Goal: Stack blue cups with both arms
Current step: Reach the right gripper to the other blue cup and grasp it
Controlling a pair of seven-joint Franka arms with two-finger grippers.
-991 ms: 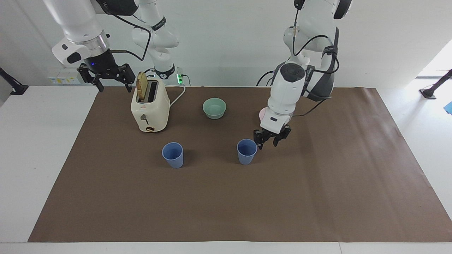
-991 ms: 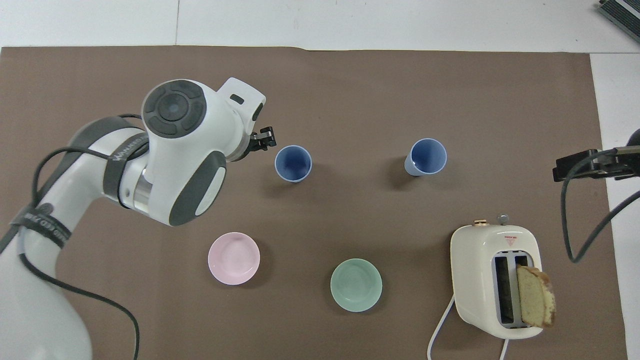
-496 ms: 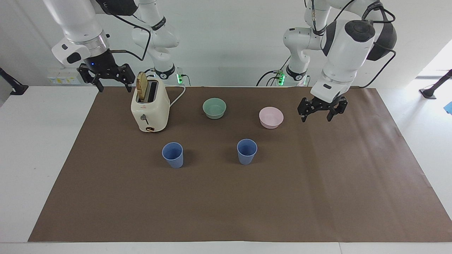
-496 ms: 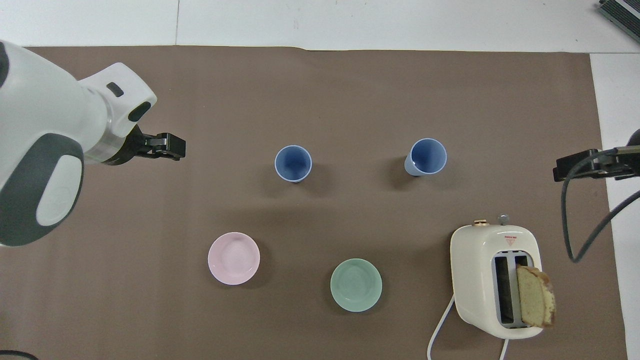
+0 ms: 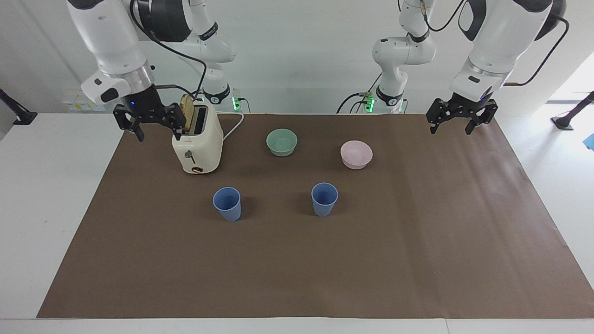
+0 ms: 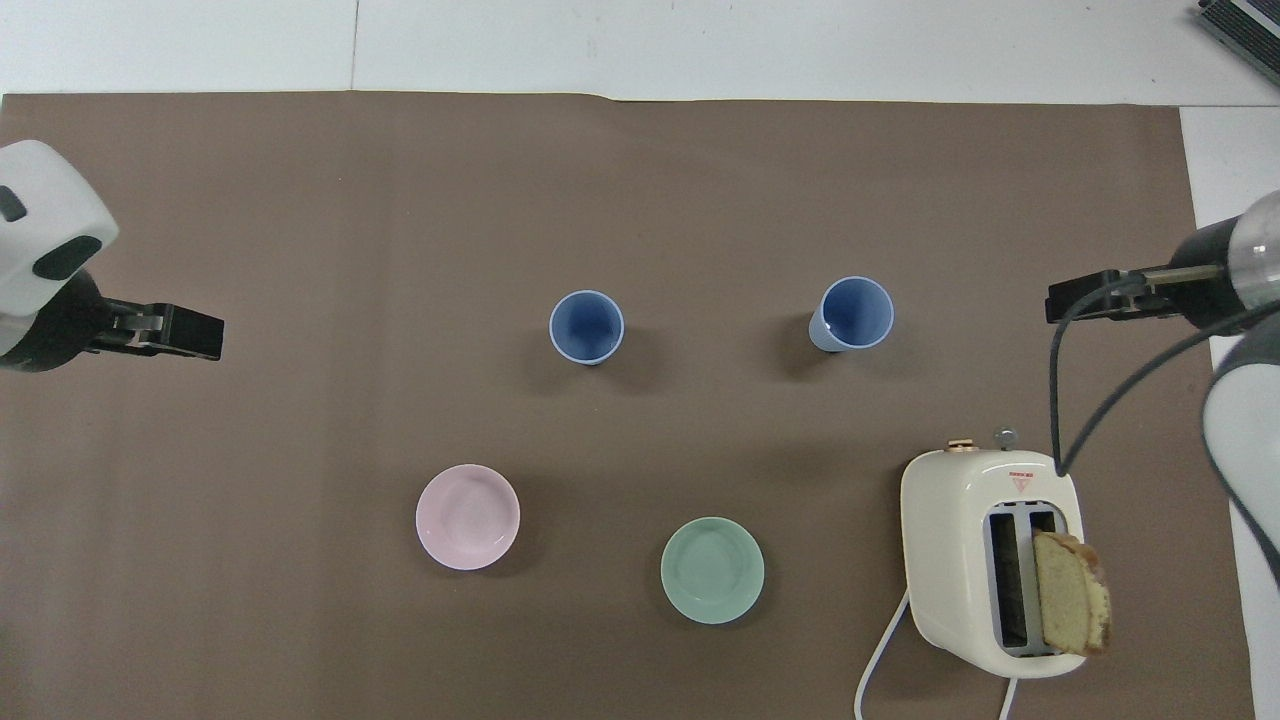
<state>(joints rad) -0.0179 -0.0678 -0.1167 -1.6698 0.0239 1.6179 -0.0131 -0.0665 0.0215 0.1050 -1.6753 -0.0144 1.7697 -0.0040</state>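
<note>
In the facing view, two blue cups stand upright and apart on the brown mat of the bench (image 5: 417,260): one cup (image 5: 227,203) toward the right arm's end, the other cup (image 5: 324,199) near the middle. From the cups, the toaster (image 5: 197,144) with its slice of bread (image 5: 186,119) sits at about eleven o'clock, the green bowl (image 5: 281,142) at twelve and the pink bowl (image 5: 356,154) at one o'clock. The right end effector (image 5: 158,126) hangs in the air just beside the toaster, fingers spread and empty. The left end effector (image 5: 456,122) hovers over the mat's edge at the left arm's end, also spread wide and grasping nothing.

In the overhead view, the cups (image 6: 586,326) (image 6: 853,313) sit side by side on a three-to-nine o'clock line, mouths up, with both bowls (image 6: 467,516) (image 6: 712,570) and the toaster (image 6: 990,560) at five to seven o'clock from them. The left end effector (image 6: 180,332) shows at nine o'clock and the right end effector (image 6: 1085,300) at three o'clock.

Nothing is stacked yet. The likely risks: the right arm's descent could clip the toaster or bread beside it; a fingertip landing on a rim could tip a light cup; and an off-centre drop could leave one cup jammed crooked in the other.
</note>
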